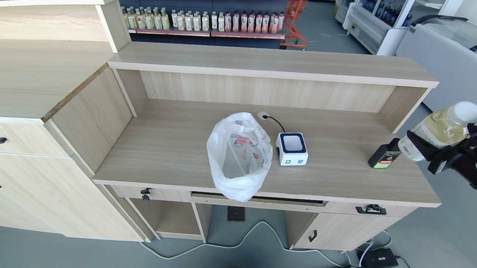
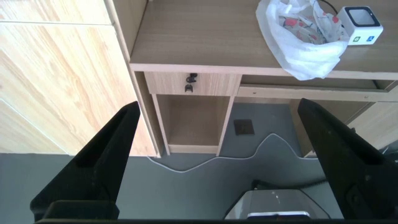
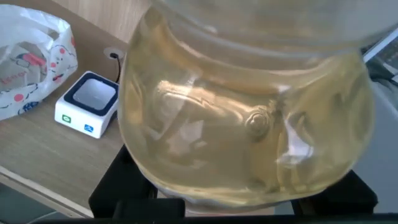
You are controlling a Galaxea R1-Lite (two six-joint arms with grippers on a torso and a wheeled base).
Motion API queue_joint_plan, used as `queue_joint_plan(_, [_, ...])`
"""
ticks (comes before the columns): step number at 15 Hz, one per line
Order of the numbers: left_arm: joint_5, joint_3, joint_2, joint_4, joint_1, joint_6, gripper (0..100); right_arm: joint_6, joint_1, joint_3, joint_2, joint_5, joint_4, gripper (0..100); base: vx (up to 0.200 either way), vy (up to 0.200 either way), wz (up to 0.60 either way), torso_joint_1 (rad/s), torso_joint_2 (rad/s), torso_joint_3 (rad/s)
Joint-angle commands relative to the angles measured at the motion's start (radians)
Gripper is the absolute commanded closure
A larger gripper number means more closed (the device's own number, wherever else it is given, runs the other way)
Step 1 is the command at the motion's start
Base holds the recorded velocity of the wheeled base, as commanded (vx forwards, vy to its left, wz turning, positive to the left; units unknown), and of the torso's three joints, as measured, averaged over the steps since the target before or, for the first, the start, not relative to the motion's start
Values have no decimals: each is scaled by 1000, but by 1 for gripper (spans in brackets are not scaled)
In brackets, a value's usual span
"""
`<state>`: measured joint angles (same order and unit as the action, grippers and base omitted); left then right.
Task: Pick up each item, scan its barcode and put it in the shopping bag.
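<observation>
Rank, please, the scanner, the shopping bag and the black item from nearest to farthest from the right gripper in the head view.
1. Black item, at the right end of the counter, beside the right gripper holding the bottle.
2. Scanner, mid-counter.
3. Shopping bag, left of the scanner, at the front edge.

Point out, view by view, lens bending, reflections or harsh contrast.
Head view: the wide lens bows the pale wooden counter along its straight edges. Right wrist view: bright reflections streak the clear plastic bottle of yellowish drink, close to the lens. Left wrist view: the open black left gripper reads as dark silhouette.
</observation>
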<state>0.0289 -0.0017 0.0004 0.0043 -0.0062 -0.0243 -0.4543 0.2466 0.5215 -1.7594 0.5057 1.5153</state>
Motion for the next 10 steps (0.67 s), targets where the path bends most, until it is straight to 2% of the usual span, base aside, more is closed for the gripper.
queue_joint_plan(1, [0, 0, 0, 0, 0, 0, 0, -40, 45, -6, 35, 17, 3, 100, 0, 0, 0, 0, 0, 0])
queue_joint_plan(5, [0, -1, 0, 0, 0, 0, 0, -43, 28, 6, 24, 34, 5, 100, 0, 0, 600, 1, 0, 5])
queue_joint_plan(7, [0, 0, 0, 0, 0, 0, 0, -44, -7, 43, -15, 22, 9, 100, 0, 0, 600, 2, 5, -2])
queue_joint_plan(10, [0, 0, 0, 0, 0, 0, 0, 5, -102, 117, -111, -53, -3, 100, 0, 0, 600, 2, 1, 2])
